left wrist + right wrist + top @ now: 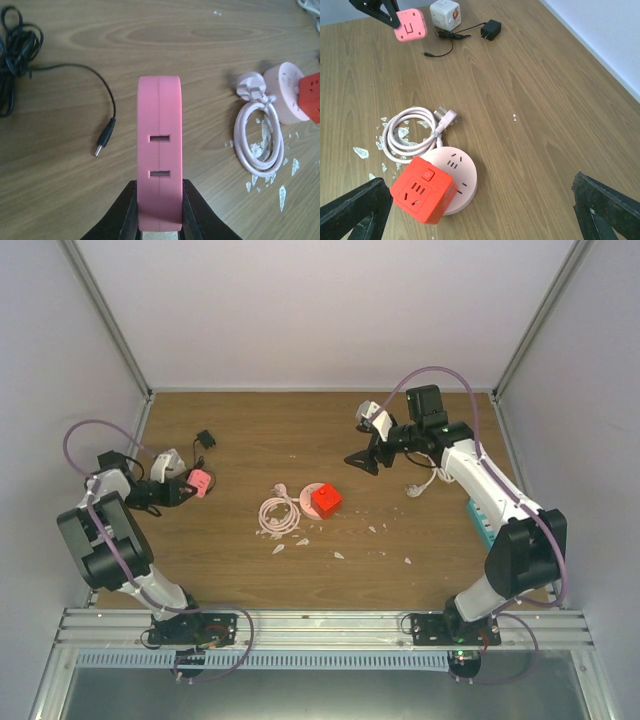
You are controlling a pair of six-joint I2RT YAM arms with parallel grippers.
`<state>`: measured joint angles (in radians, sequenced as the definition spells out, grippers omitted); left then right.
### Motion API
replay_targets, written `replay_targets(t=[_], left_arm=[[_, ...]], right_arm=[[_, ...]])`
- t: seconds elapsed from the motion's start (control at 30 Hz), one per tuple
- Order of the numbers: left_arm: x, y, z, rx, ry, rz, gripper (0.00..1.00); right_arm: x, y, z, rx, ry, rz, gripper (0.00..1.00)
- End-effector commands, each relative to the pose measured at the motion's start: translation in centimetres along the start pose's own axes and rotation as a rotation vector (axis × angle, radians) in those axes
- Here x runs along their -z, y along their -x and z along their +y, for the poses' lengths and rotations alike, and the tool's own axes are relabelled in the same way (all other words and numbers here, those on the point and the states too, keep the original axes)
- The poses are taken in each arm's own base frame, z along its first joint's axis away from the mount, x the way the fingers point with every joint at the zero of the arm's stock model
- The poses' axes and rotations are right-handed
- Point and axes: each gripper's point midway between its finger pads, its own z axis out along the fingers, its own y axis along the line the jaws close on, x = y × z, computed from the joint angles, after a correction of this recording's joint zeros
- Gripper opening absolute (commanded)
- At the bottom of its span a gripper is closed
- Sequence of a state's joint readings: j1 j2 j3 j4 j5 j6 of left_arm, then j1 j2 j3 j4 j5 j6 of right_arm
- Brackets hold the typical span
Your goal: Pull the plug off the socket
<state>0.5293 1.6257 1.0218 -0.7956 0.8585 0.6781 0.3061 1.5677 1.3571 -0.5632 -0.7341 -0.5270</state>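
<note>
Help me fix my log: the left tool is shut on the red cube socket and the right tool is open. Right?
No: the left wrist view shows the left tool shut on the pink cube socket, not the red cube, which lies mid-table. The right tool is open.

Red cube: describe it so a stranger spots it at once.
Look at the middle of the wooden table. Beside the coiled pink cable, the red cube sits on a round pink socket. Its neighbours are pale pink; it alone is bright red.
</note>
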Motion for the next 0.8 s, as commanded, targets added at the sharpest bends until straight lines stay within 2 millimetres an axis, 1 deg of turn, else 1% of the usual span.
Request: replay_targets(t=[0.0, 0.13, 0.43, 0.5, 0.57, 0.6, 0.67, 0.77], left_arm=[[-0.4, -2.1, 1.4, 0.033, 0.007, 0.041, 0.06], [-0.6, -2.9, 2.5, 0.075, 0.013, 0.05, 0.06], [-1.0, -4.5, 4.5, 0.137, 0.023, 0.068, 0.07], [-1.1, -4.8, 5.0, 0.153, 0.024, 0.078, 0.09], [-1.2, -5.0, 5.5, 0.161, 0.03, 0.089, 0.13], [-1.2, -5.0, 5.7, 0.162, 0.035, 0.092, 0.17], [-0.9, -4.9, 6.3, 0.158, 0.052, 0.092, 0.26], [-0.6, -4.6, 6.6, 0.153, 0.063, 0.091, 0.42]], right_arm=[[-0.6, -1.3, 0.0, -0.02, 0.019, 0.027, 1.0], [-1.1, -2.0, 0.1, -0.039, 0.036, 0.04, 1.0], [-1.8, -2.9, 0.1, -0.074, 0.059, 0.056, 1.0], [-1.8, -2.9, 0.0, -0.076, 0.063, 0.056, 1.0], [-2.0, -3.0, 0.1, -0.083, 0.072, 0.06, 1.0], [-2.1, -3.0, 0.1, -0.088, 0.078, 0.06, 1.0], [-2.3, -3.1, 0.1, -0.099, 0.091, 0.064, 1.0], [-2.5, -3.2, 0.0, -0.106, 0.099, 0.067, 1.0]])
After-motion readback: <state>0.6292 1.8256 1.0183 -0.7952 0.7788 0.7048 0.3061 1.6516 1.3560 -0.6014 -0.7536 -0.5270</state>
